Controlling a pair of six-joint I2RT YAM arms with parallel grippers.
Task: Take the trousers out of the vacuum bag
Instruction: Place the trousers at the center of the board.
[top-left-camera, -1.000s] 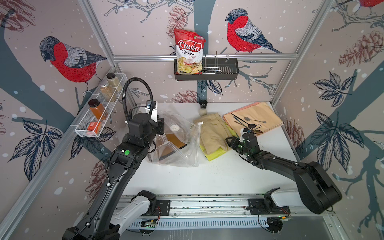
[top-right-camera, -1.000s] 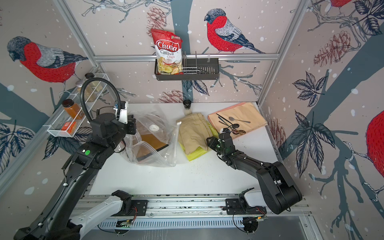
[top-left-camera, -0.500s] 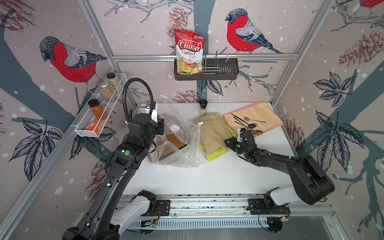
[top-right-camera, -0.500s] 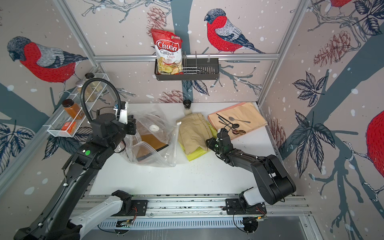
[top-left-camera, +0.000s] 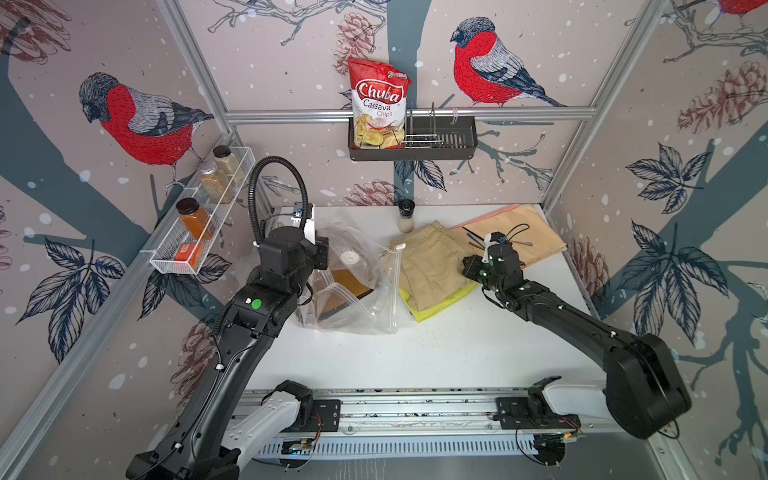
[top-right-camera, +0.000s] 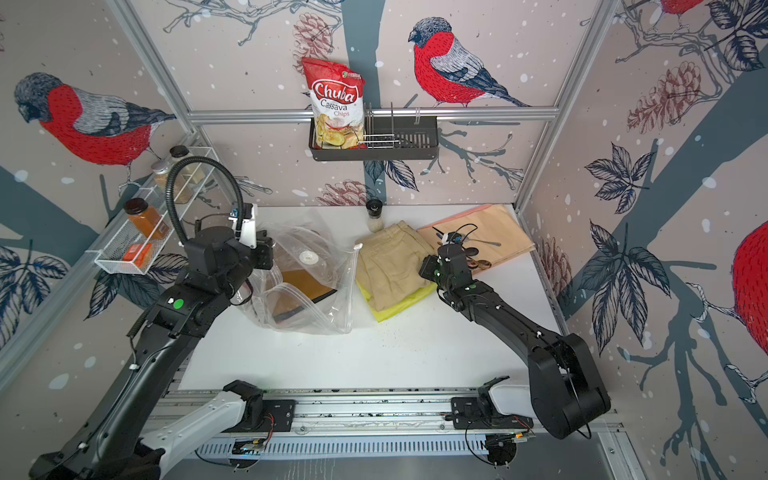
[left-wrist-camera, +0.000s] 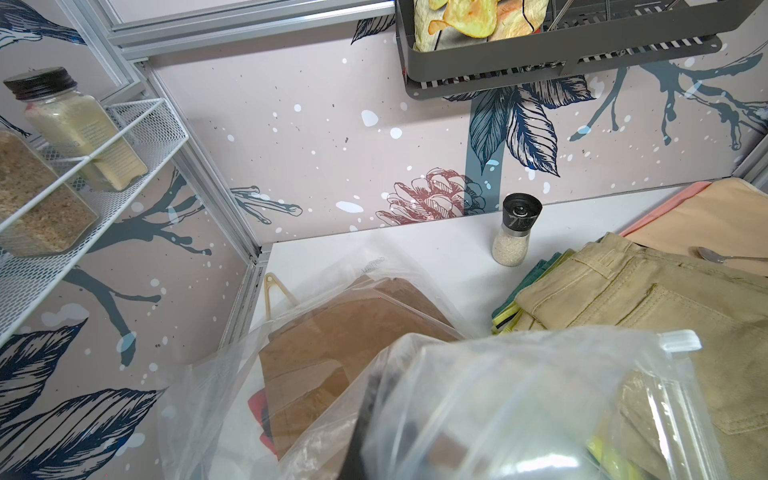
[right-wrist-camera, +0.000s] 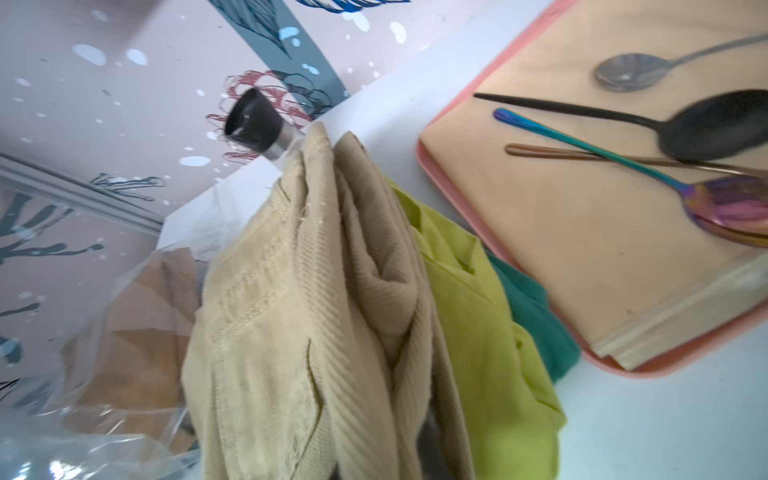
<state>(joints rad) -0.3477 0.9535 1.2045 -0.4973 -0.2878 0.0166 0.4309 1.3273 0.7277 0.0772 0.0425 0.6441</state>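
Right gripper (top-left-camera: 467, 268): bites shut on a bunched fold of the khaki trousers (top-left-camera: 428, 266), at their side edge nearest the right arm; holds that fold raised above the yellow trousers (top-left-camera: 436, 309) beneath, per the right wrist view.

Khaki trousers: lie outside the vacuum bag (top-left-camera: 365, 307) on the white table (top-left-camera: 415, 357), topmost of a stack over the yellow and teal trousers (right-wrist-camera: 536, 324); run lengthwise from the back wall toward the front edge, waistband end at the back by the salt grinder (top-left-camera: 406, 216); sit just beside the peach cloth (top-left-camera: 532, 230).

Left gripper (top-left-camera: 321, 261): jaws together, seemingly pinching the bag's plastic on its left side, though crinkled film hides the contact.

Inside the bag: mustard brown trousers (top-left-camera: 345, 280) lying flat over a red pair (left-wrist-camera: 257, 409); zip slider (top-left-camera: 400, 247) on the bag edge facing the stack.
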